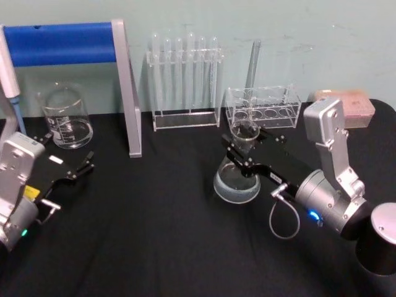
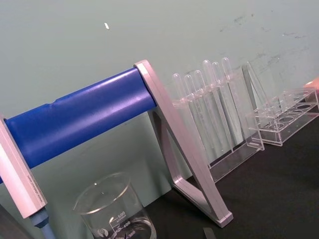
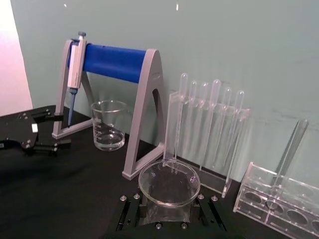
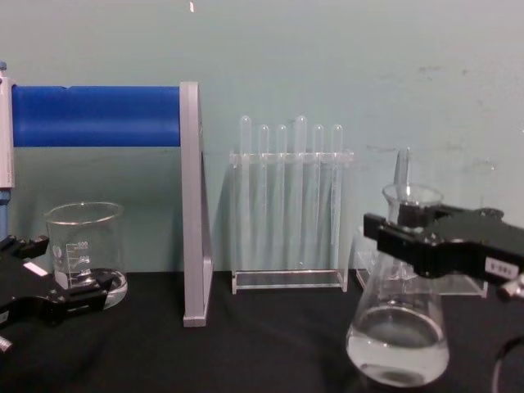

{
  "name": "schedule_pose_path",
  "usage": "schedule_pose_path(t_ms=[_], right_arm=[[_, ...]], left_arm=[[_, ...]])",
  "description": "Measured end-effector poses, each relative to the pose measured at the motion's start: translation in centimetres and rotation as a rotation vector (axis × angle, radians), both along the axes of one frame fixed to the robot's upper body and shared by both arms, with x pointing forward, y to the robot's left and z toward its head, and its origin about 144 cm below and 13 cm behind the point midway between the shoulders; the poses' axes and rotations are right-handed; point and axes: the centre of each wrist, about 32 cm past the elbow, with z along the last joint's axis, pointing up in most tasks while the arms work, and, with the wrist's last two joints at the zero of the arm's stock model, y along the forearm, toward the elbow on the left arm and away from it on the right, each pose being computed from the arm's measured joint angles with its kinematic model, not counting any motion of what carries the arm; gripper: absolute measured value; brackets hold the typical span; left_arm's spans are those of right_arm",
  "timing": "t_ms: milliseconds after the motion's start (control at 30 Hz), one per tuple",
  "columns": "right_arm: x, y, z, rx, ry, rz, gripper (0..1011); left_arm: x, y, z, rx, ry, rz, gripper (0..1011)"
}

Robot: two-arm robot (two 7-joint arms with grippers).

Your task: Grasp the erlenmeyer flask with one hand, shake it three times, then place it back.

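The erlenmeyer flask (image 1: pixel 237 180) is clear glass with a little clear liquid in its wide base, and it is held nearly upright at the middle right of the black table. My right gripper (image 1: pixel 245 150) reaches in from the right and is shut on the flask's neck just under the rim. In the chest view the black jaws cross the neck of the flask (image 4: pixel 399 332) at the right gripper (image 4: pixel 407 237). The right wrist view looks down on the flask's rim (image 3: pixel 169 182) between the two fingers (image 3: pixel 127 213). I cannot tell whether the base touches the table. My left gripper (image 1: pixel 69 150) rests open at the left, holding nothing.
A glass beaker (image 1: pixel 67 119) stands at the back left beside a blue-barred pipette stand (image 1: pixel 68 43). A test tube rack (image 1: pixel 185 83) and a lower clear rack (image 1: pixel 263 106) stand right behind the flask. A pinkish box (image 1: pixel 352 105) lies at the back right.
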Motion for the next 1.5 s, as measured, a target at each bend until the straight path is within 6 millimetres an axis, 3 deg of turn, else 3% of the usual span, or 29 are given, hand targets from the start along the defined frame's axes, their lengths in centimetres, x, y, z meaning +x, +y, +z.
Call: schedule_pose_path(t_ms=[767,1500], right_arm=[[0.0,0.4,-2.8,-0.017,0.026,0.022,453],[-0.1,0.6,-3.5,-0.035,0.048,0.026,453]], left_arm=[[0.0,0.0,0.0,0.000,0.000,0.000,1001],[0.0,0.0,0.0,0.000,0.000,0.000,1001]])
